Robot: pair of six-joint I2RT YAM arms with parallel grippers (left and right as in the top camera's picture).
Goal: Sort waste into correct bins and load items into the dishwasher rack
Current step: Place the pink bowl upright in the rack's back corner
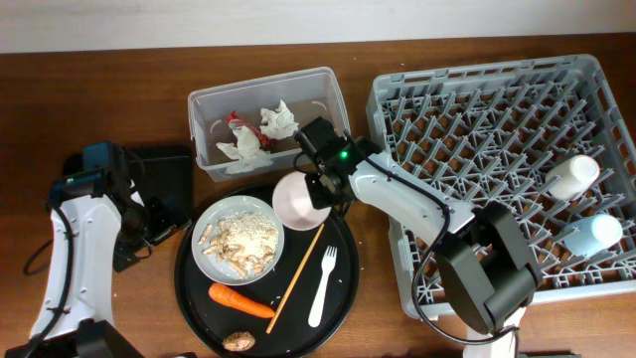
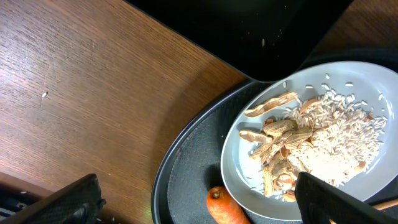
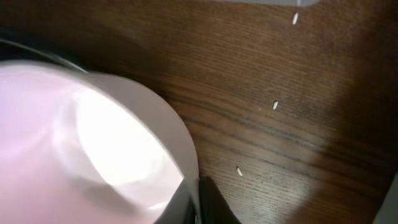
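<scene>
At 12 o'clock on the round black tray (image 1: 343,288), the right gripper (image 1: 318,186) is clamped on the rim of the pink bowl (image 1: 296,202). The grip is at the bowl's 2 o'clock edge. Right wrist view: thin, smooth, glossy wall, with one dark finger (image 3: 211,202) against its outside.

Left gripper (image 2: 199,202): jaws wide apart, nothing between them. It hangs over the tray's 9 o'clock edge, just beside the plate (image 1: 211,214).

Tray contents:
- Plate, pale grey-white, round and shallow, at 10 o'clock. It holds a heap of food scraps (image 1: 241,239): beige, crumbly grains and peanut shells.
- Carrot (image 1: 240,299), orange and tapered, at 7 o'clock.
- Brown lump (image 1: 238,341), small and knobbly, at 6 o'clock on the rim.
- Wooden stick (image 1: 296,278), thin and straight, lying diagonally near centre.
- White plastic fork (image 1: 323,286), at 4 o'clock just beside the stick, tines toward 12.

Clear plastic tub (image 1: 199,129), rectangular with a rounded rim, sits at 12 o'clock beyond the tray. Inside are crumpled white napkins (image 1: 278,122) and a red wrapper (image 1: 237,120).

Black rectangular tray (image 1: 169,174), flat and matte, is at 10 o'clock, partly under the left arm.

Grey rack (image 1: 467,119), a square grid of upright pegs, is at 3 o'clock. A white cup (image 1: 574,176) and a light blue cup (image 1: 593,236) lie along its far right side.

The table (image 1: 99,80) is dark wood grain, with a few stray grains by the bowl.
</scene>
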